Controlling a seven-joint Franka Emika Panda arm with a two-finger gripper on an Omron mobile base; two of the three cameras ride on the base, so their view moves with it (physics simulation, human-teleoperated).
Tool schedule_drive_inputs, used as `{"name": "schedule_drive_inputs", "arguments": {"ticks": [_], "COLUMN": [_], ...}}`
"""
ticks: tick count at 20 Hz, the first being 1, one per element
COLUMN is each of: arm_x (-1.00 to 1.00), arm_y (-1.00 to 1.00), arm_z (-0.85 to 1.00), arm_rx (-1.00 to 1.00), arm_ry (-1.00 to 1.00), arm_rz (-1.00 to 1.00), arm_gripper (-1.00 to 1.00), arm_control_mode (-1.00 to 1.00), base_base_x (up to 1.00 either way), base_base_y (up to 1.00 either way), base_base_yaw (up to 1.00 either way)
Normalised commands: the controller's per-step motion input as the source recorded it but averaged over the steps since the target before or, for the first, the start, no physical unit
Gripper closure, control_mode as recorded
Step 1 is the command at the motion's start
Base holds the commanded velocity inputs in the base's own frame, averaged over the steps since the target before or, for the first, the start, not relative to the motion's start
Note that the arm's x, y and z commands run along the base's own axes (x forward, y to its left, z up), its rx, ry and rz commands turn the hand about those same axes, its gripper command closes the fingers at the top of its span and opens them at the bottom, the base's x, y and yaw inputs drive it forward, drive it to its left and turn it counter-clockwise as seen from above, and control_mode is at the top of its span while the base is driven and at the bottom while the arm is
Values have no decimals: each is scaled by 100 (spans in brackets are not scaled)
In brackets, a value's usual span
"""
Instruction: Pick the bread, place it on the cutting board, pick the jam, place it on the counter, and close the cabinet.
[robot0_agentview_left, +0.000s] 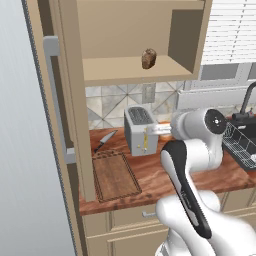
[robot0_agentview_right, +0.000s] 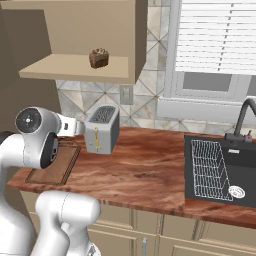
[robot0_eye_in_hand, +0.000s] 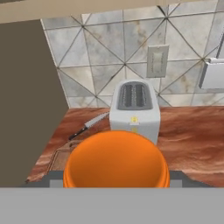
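Observation:
The jam (robot0_eye_in_hand: 116, 158), an orange jar, sits between the dark fingertips of my gripper (robot0_eye_in_hand: 116, 178), which is shut on it above the counter (robot0_agentview_left: 165, 172) in front of the toaster. The bread (robot0_agentview_left: 148, 58) (robot0_agentview_right: 99, 58), a dark-brown lump, rests on the lower shelf of the open cabinet (robot0_agentview_left: 130, 67). The cutting board (robot0_agentview_left: 115, 176) (robot0_agentview_right: 54, 165) lies bare on the counter, left of the toaster and below the shelf. The cabinet door (robot0_agentview_left: 56, 100) stands swung open at the left, its silver bar handle facing me.
A silver toaster (robot0_agentview_left: 140, 130) (robot0_eye_in_hand: 134, 109) stands at the backsplash, with a knife (robot0_agentview_left: 105, 141) to its left behind the board. A black sink with a wire rack (robot0_agentview_right: 215, 170) and a faucet takes up the counter's right end.

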Motion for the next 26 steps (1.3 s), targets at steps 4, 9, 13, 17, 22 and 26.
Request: {"name": "schedule_drive_inputs", "arguments": {"ticks": [4,9,13,17,22,26], "arm_x": [0,0,-1,-1,0,0], "arm_y": [-13,-20,-20,-20,-13,-15], "arm_z": [-26,-28,-33,-41,-46,-46], "arm_rx": [0,0,0,0,0,0], "arm_ry": [0,0,0,0,0,-2], "arm_rz": [0,0,0,0,0,0], "arm_gripper": [100,100,100,100,100,100], "arm_control_mode": [-100,-100,-100,-100,-100,-100], "base_base_x": [0,0,0,0,0,0], "base_base_y": [0,0,0,0,0,0], "base_base_yaw": [0,0,0,0,0,0]}}
